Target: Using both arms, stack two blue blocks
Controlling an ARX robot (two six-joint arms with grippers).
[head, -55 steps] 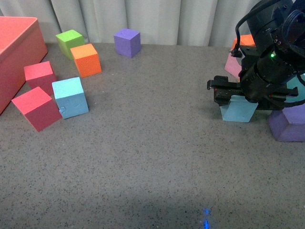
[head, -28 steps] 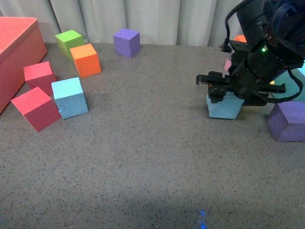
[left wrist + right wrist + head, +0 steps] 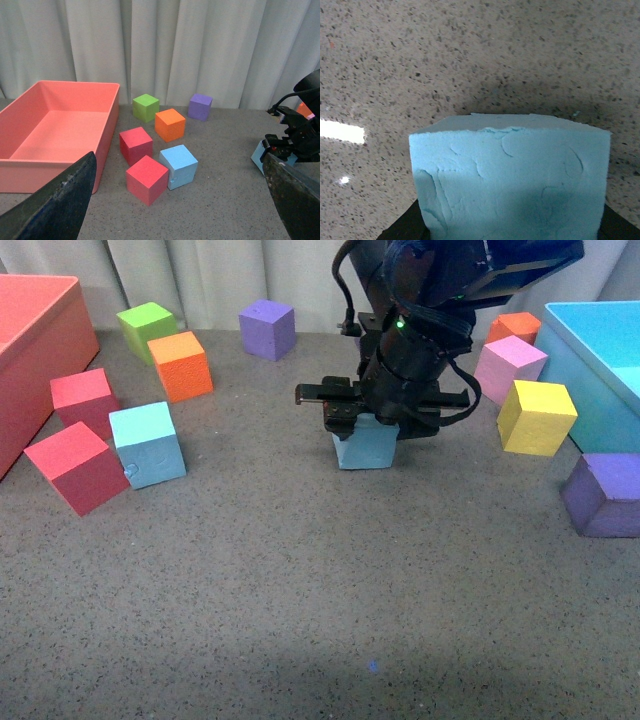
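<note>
My right gripper (image 3: 368, 422) is shut on a sky-blue block (image 3: 365, 447) and holds it at mid-table, at or just above the surface. In the right wrist view this block (image 3: 510, 175) fills the lower frame between the dark fingers. The second sky-blue block (image 3: 147, 443), with a small dent, sits on the table at the left just right of the two red cubes; it also shows in the left wrist view (image 3: 178, 165). My left gripper (image 3: 180, 220) is open and well above the table, its two dark fingers (image 3: 55, 205) at the frame's lower corners. The left arm is out of the front view.
A red bin (image 3: 35, 350) stands at the far left, a turquoise bin (image 3: 590, 370) at the far right. Around lie two red cubes (image 3: 76, 465), orange (image 3: 180, 365), green (image 3: 147, 328), purple (image 3: 267, 328), pink (image 3: 510, 365), yellow (image 3: 536, 416) and another purple cube (image 3: 603, 495).
My right arm has carried the blue block leftward from beside the turquoise bin to mid-table, uncovering the yellow and pink cubes. The left blue block has not moved.
</note>
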